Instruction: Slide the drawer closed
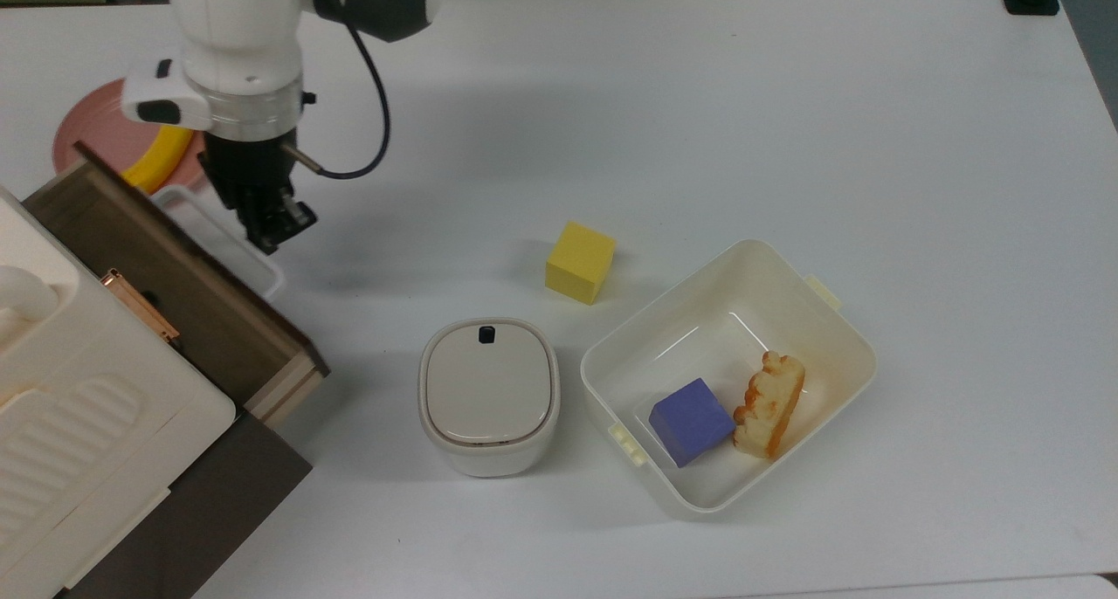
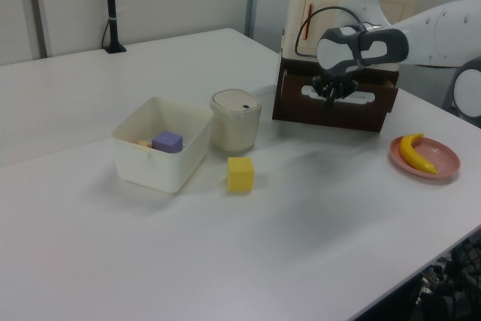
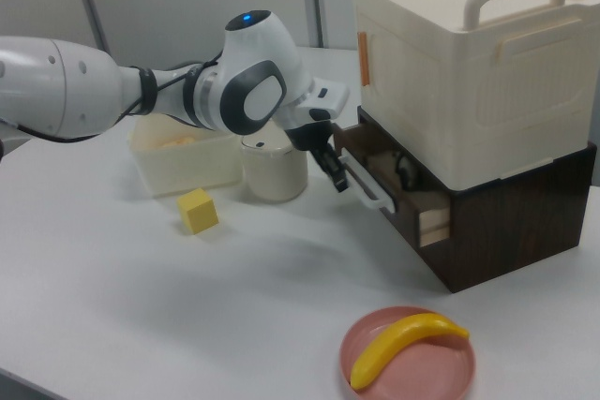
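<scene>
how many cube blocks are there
2: a yellow cube on the table beside the white bin, and a purple cube inside that bin. Others could be hidden inside the lidded container.

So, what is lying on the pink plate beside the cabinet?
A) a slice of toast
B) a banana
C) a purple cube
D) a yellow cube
B. A yellow banana lies on the pink plate in the right view, while the yellow cube sits on the bare table, and the purple cube is inside the white bin.
</scene>
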`<state>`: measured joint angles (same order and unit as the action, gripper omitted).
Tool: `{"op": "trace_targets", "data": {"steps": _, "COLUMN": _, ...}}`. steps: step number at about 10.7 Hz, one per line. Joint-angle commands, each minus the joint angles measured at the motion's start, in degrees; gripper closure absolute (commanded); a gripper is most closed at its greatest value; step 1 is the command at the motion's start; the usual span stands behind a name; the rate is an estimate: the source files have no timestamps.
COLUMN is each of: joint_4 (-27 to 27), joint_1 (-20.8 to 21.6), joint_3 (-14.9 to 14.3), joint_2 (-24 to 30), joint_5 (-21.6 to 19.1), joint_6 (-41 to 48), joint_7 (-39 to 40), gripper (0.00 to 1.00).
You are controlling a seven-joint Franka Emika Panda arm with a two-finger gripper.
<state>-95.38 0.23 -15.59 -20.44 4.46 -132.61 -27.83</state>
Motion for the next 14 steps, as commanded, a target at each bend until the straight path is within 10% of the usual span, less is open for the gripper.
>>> {"op": "trace_targets", "data": {"steps": 1, "joint_4": 3.35, "joint_1": -1.72, "joint_3": -1.19, "joint_2": -2.76, "joint_5": 0.99, "joint_6": -6.59, "joint_7": -3.98, "gripper": 0.89}}
{"op": "trace_targets", "data": {"steps": 8, "joint_4": 3.37, "joint_1": -1.91, "joint_3": -1.11, "joint_2": -1.37, "joint_5": 3.18, "joint_6": -8.9, "joint_7": -4.44, "gripper": 0.89}}
{"op": "trace_targets", "data": {"steps": 14, "joint_4": 0.29, "joint_1": 3.9, "joint_3": 6.09, "joint_2": 10.05, "joint_5": -1.27, "joint_6": 21.22, "joint_7": 17.33, "gripper": 0.85}}
